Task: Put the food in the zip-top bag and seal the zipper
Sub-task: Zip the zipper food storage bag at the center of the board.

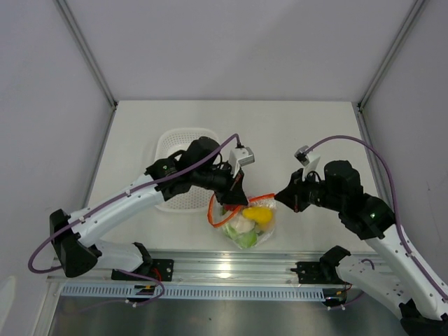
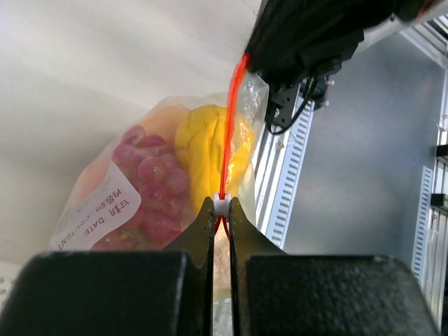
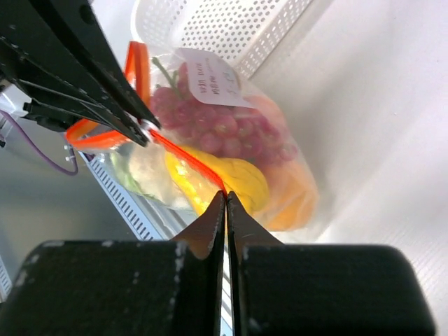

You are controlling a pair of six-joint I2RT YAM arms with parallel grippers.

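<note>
The clear zip-top bag (image 1: 249, 225) hangs between both grippers over the table's near edge, full of food: a yellow fruit (image 1: 258, 213), white cauliflower (image 1: 240, 225), purple-red grapes (image 2: 150, 180) and an orange fruit (image 3: 294, 197). My left gripper (image 2: 222, 204) is shut on the small white slider of the orange-red zipper (image 2: 231, 119). The strip runs taut from there to my right gripper (image 3: 225, 193), which is shut on the zipper's (image 3: 183, 155) far end. Behind the slider the strip splits into an open loop (image 1: 213, 213). A white label (image 3: 208, 77) is on the bag's side.
A white perforated basket (image 1: 175, 143) stands at the left, partly under my left arm. The metal rail (image 1: 231, 269) with the arm bases lies just below the bag. Grey walls enclose the table on three sides.
</note>
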